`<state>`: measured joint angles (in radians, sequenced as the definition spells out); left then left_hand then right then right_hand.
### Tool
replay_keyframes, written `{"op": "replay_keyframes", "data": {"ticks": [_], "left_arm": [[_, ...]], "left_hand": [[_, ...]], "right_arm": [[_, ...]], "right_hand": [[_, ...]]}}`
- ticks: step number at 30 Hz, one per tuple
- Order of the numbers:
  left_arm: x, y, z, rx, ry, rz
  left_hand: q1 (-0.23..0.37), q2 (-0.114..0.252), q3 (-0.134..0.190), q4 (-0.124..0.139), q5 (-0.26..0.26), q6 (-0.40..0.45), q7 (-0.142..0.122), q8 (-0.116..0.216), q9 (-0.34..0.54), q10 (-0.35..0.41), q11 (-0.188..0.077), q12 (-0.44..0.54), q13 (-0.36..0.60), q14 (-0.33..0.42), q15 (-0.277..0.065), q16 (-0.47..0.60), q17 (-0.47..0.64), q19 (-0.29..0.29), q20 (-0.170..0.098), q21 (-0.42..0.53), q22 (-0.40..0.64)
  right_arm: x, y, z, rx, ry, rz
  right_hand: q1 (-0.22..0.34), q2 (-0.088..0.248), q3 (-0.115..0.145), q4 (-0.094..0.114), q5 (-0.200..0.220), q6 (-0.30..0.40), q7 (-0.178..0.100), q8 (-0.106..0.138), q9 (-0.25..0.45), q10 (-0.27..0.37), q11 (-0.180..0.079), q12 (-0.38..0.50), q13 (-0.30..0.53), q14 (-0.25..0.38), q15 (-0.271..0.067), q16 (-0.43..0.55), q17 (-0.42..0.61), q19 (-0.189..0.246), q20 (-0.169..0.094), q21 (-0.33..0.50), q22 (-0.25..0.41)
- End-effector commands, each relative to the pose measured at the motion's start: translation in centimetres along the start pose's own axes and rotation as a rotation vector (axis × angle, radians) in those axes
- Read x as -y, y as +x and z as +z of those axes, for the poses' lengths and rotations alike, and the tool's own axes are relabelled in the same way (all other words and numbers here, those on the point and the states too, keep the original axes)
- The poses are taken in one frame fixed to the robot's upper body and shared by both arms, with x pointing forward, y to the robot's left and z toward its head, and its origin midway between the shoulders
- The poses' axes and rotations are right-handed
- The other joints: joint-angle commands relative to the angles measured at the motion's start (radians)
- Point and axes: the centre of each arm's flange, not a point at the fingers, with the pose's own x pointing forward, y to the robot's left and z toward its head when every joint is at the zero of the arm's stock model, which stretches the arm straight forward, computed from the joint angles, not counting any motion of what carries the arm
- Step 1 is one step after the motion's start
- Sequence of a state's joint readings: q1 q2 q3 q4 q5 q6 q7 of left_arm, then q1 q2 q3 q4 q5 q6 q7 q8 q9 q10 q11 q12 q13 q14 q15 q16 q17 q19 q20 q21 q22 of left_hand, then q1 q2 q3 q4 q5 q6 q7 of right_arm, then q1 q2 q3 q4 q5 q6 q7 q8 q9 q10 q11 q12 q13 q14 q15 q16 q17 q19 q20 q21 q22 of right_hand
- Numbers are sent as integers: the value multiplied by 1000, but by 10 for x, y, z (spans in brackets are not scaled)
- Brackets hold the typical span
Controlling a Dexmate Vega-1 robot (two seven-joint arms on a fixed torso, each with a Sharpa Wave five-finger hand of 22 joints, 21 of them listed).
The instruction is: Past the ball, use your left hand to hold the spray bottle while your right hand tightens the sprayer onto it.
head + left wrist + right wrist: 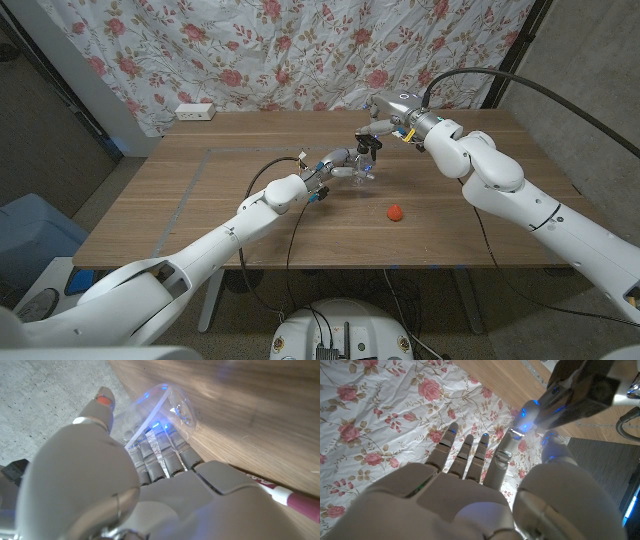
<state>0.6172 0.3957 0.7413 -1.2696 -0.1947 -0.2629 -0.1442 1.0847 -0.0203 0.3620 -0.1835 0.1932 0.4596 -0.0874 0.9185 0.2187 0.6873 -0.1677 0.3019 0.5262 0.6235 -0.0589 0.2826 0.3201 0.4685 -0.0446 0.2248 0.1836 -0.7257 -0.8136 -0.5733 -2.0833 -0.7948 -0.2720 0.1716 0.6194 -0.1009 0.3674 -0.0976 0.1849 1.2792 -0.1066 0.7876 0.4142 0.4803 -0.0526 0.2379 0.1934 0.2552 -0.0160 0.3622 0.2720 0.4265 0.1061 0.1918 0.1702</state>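
Two hands logged: left hand grips clear spray bottle; right hand on sprayer, we think; ball nearer.

spray bottle part hidden by left robot hand | sprayer too small to tell

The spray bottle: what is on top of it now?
The right hand is over the spray bottle, at its black sprayer. The bottle's neck is covered.
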Motion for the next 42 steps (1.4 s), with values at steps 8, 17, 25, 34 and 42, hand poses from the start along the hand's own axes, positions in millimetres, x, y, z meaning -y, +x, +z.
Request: {"op": "replay_keyframes", "data": {"ticks": [8,17,25,34,42], "left_arm": [[-3,2,2,6,5,-10],[-7,2,3,9,9,-16],[-8,3,3,6,13,-26],[-10,3,2,-5,7,-36],[-11,3,1,-13,7,-39]], "left_hand": [[-48,142,17,12,8,20,6,3,-1,7,-2,-5,5,8,-125,-1,-1,3,3,0,2],[-50,139,15,13,8,16,5,3,-1,9,-5,-6,5,7,-126,-1,1,3,3,-1,2],[-52,137,15,13,8,19,6,6,-1,10,-5,-8,6,6,-126,-3,-1,2,3,-1,2],[-55,136,15,14,7,20,4,7,-2,8,-6,-11,5,1,-125,-7,-2,-1,4,-2,2],[-56,136,15,15,8,20,5,8,-3,7,-5,-14,4,1,-125,-8,-3,-5,4,-4,2]], "right_arm": [[22,-2,-12,8,-13,28],[36,-5,-23,64,-14,70],[40,-4,-32,106,-17,115],[42,-6,-44,176,-5,142],[44,-5,-53,206,-18,191]], "right_hand": [[-147,4,-35,42,-10,-139,13,-101,-80,-32,42,-28,8,-17,32,-17,10,-22,36,-4,2],[-150,15,-30,2,-6,-356,1,-217,-154,-126,68,-49,15,-101,85,-56,19,-90,64,-11,1],[-98,34,-6,-44,-2,-495,-44,-272,-172,-220,82,-55,18,-170,112,-88,21,-138,71,-12,0],[-23,32,18,-73,3,-619,-112,-325,-188,-335,88,-59,19,-244,139,-122,20,-175,78,-10,0],[54,43,45,-78,11,-730,-114,-364,-183,-456,47,-59,19,-305,155,-143,20,-211,76,-10,0]]}}
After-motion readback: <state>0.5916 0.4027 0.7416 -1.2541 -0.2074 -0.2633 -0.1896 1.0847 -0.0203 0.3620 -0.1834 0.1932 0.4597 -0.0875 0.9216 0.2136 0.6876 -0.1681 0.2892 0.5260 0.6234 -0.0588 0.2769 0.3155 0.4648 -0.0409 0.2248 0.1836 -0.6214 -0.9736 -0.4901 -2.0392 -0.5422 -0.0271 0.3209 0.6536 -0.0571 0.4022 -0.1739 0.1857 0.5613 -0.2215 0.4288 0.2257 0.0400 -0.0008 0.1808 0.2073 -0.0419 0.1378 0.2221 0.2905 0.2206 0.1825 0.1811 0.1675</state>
